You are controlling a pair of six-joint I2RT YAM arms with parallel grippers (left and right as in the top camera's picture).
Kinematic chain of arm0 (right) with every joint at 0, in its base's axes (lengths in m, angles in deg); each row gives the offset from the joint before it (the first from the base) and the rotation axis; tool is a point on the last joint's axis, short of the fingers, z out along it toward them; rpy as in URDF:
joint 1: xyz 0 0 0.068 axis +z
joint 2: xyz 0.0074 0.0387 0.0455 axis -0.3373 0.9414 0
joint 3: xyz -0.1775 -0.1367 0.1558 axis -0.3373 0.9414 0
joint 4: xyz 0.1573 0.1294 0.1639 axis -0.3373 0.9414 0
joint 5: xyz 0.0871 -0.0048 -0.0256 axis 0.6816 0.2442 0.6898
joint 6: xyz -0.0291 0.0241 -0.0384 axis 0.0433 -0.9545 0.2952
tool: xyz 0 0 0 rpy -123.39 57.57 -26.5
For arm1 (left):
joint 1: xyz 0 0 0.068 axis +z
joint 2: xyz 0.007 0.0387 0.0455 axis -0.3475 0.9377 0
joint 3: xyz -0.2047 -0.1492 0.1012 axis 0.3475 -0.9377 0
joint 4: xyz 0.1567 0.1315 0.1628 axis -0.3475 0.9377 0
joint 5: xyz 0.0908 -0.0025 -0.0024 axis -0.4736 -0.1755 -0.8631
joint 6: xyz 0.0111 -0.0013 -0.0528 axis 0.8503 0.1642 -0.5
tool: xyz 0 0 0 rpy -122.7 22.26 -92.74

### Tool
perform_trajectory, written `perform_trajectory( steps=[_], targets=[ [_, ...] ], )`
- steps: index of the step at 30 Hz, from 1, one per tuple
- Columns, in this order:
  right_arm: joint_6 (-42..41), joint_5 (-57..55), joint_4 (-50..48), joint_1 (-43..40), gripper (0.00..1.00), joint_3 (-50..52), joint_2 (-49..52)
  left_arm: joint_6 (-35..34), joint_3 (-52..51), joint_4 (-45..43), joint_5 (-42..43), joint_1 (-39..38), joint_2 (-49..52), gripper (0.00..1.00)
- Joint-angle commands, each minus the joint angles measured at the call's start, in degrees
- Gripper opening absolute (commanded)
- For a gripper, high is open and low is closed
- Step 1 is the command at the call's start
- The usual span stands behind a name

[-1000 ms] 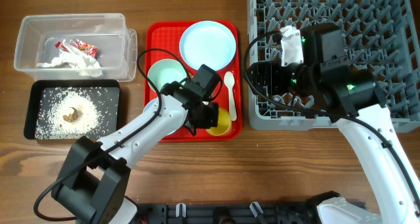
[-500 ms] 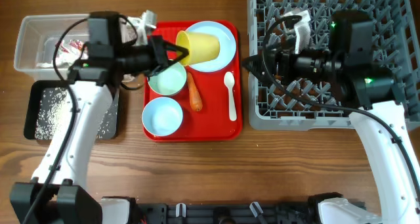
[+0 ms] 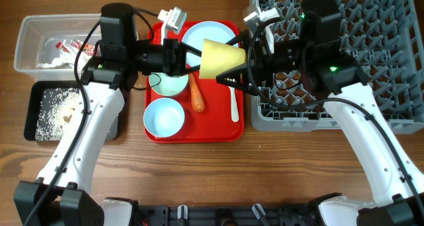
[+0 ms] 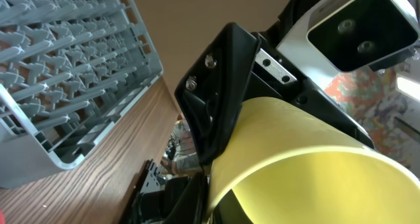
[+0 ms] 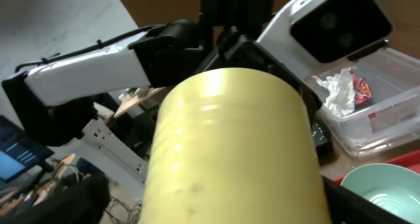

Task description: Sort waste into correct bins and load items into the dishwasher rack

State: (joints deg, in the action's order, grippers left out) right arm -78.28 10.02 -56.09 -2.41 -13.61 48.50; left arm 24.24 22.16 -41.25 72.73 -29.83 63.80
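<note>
Left gripper (image 3: 197,57) reaches in from 9 o'clock, pinched on the near end of the yellow cup (image 3: 222,59). I see the cup lying on its side in the air above the red tray (image 3: 199,134), over the pale blue plate's (image 3: 199,32) 4 o'clock edge. At the cup's 3 o'clock end my right gripper (image 3: 240,61) straddles it, one finger (image 4: 220,86) against its wall; whether it presses I cannot tell. The dishwasher rack (image 3: 397,87) stands at the tray's 3 o'clock.

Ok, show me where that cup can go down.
The cup has room across the rack's right half. On the red tray, only the back left corner and the corner between blue bowl and spoon are free; plate, green bowl, carrot crowd the rest.
</note>
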Motion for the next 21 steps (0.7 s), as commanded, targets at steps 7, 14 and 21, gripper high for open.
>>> perform_trajectory(
  steps=[7, 14, 21],
  targets=[
    [-0.11, -1.01, -0.33, 0.46, 0.68, -0.7, 0.66, -0.33, 0.52, -0.55, -2.34, -0.02, -0.35, 0.09],
    [-2.67, -1.38, 1.18, -8.31, 0.62, -0.7, 0.63, -0.33, 0.52, -0.52, -3.56, -0.02, -0.35, 0.19],
    [-5.66, -32.46, 30.88, -21.44, 0.59, -0.72, -0.26, -0.24, 0.46, -0.28, -11.26, -0.04, -0.31, 0.24]
  ],
)
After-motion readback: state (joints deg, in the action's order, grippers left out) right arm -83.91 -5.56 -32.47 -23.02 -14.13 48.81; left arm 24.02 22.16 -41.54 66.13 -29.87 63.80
